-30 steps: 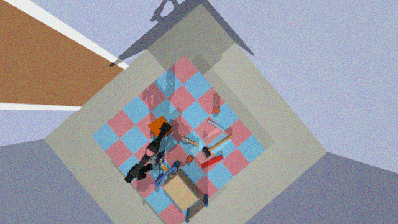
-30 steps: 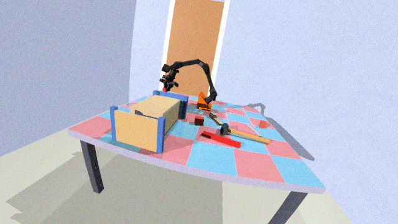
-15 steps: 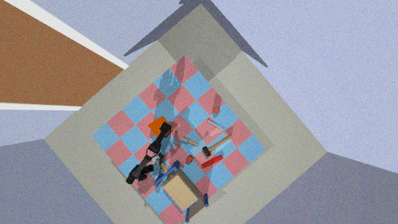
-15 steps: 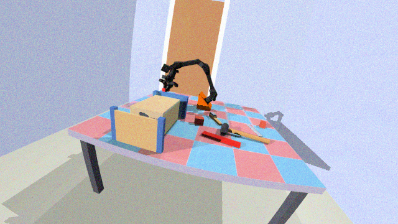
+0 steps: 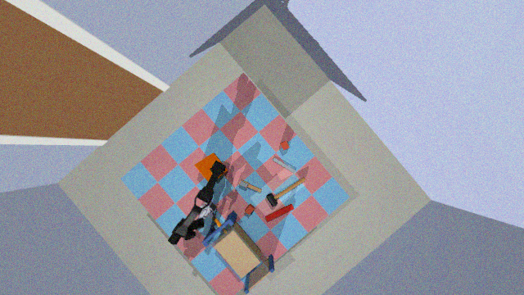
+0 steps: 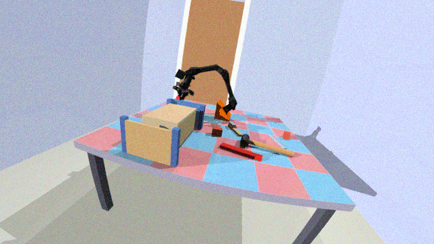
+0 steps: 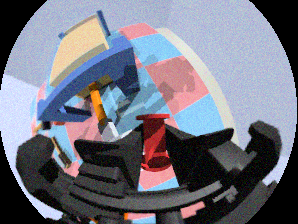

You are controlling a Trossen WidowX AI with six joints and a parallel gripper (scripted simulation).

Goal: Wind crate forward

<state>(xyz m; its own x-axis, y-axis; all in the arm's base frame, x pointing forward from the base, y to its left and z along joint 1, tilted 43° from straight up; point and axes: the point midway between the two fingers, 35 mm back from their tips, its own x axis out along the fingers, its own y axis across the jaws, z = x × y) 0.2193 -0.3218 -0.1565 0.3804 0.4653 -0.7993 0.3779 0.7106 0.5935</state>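
Note:
My gripper is shut on a red spool-shaped handle, held upright above the bench. The handle's lower end is visible. The pale grey winch stands left of the fingers in the wrist view, partly hidden by them; its round hole cannot be made out. An orange strap runs from it under the blue frame at the rack mouth. A tan box-shaped body sits behind that frame, looking level; I cannot tell how much is crate.
A red block lies near the rack. Farther off are a brush-like tool, a black-headed mallet, a red bar, a pale rod and another red block.

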